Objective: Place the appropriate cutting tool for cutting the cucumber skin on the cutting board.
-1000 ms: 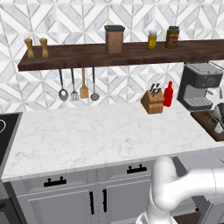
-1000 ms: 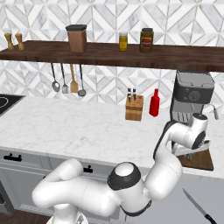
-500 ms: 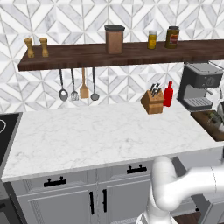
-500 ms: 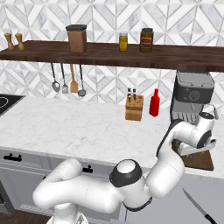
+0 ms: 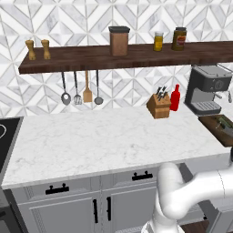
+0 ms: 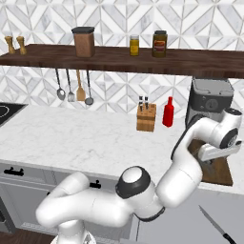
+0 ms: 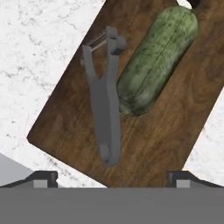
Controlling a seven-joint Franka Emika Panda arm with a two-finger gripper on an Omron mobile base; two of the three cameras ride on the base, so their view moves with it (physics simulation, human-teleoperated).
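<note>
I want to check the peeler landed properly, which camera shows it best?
The hand view: the grey peeler lies flat on the cutting board beside the cucumber. In the left base view the board is tiny at the frame edge; in the right base view the arm hides it.

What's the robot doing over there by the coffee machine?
The robot arm is reaching over the wooden cutting board at the end of the counter. A grey peeler lies flat on the board, right beside the cucumber. The tool's fingertips stand wide apart above it, holding nothing. So the peeler looks put down, ready for peeling the cucumber's skin.
</note>
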